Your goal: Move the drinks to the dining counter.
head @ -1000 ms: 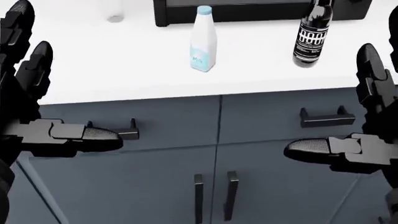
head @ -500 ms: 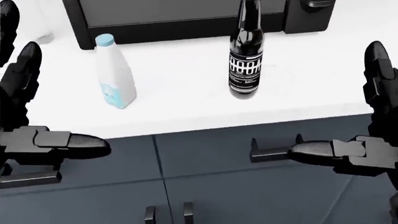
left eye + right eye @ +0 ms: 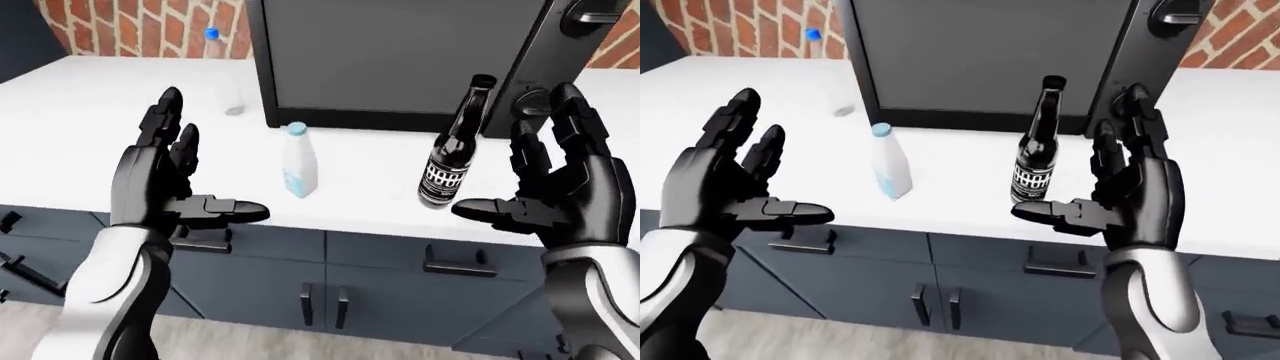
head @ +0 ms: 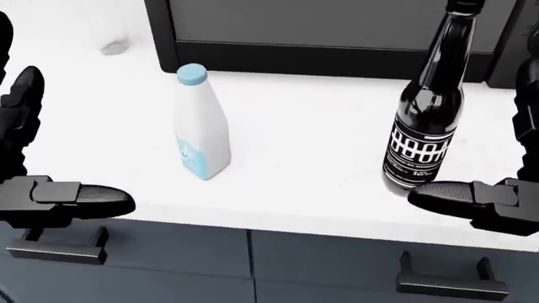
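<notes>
A white milk bottle with a blue cap stands upright on the white counter. A dark beer bottle with a white label stands to its right. A clear water bottle with a blue cap stands at the upper left, beside the microwave. My left hand is open and empty, left of the milk bottle and held before the counter edge. My right hand is open and empty, just right of the beer bottle, not touching it.
A black microwave stands behind the bottles against a red brick wall. Dark blue cabinets with black handles lie under the counter. Light floor shows at the bottom of the left-eye view.
The camera has moved closer and shifted; both bottles now sit larger and further right in the head view. Both hands stay open at the view's sides.
</notes>
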